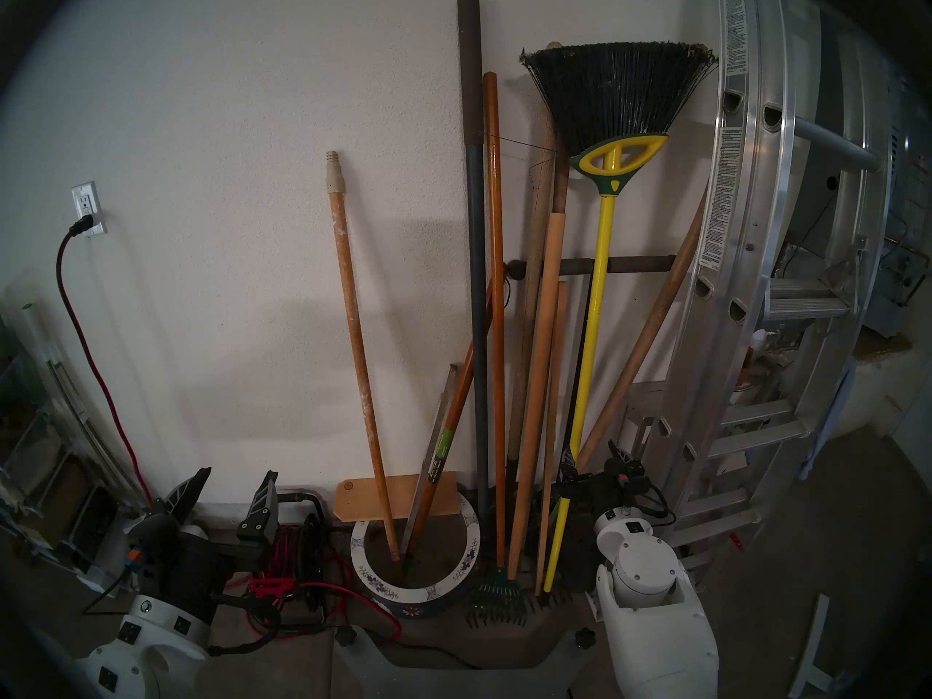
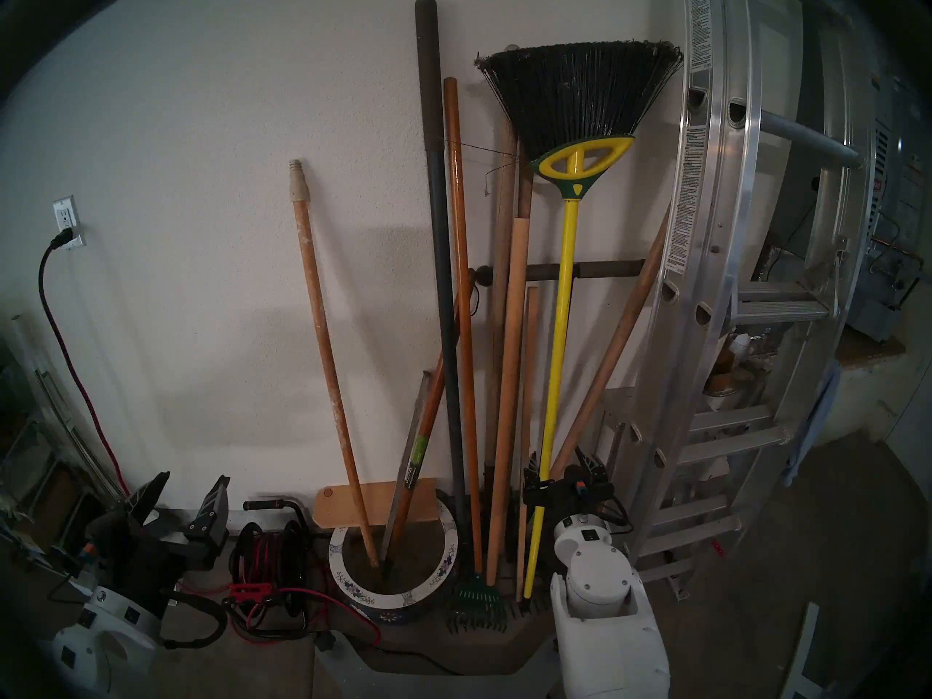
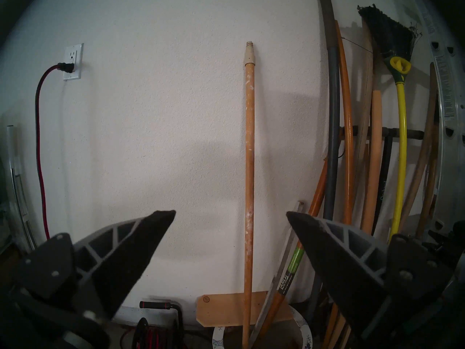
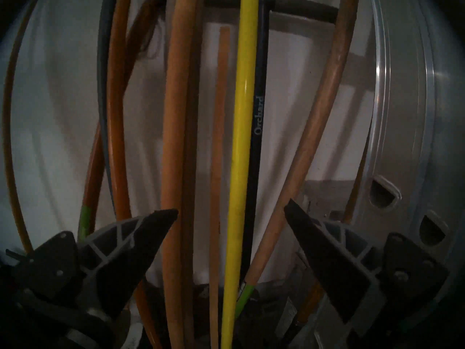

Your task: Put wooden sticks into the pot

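Right wrist view — right gripper (image 4: 231,210) gapes empty around the yellow broom handle (image 4: 240,139); left gripper (image 3: 231,212) likewise wide.

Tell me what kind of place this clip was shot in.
Probably a home garage or utility corner: an aluminum ladder leans at the right, long-handled tools such as a broom and a rake stand against the bare wall, and an extension cord reel sits on the floor.

One pot (image 1: 415,588), one broom (image 1: 600,299)

Ladder (image 1: 787,259), rake (image 1: 497,594), cord reel (image 1: 297,546)
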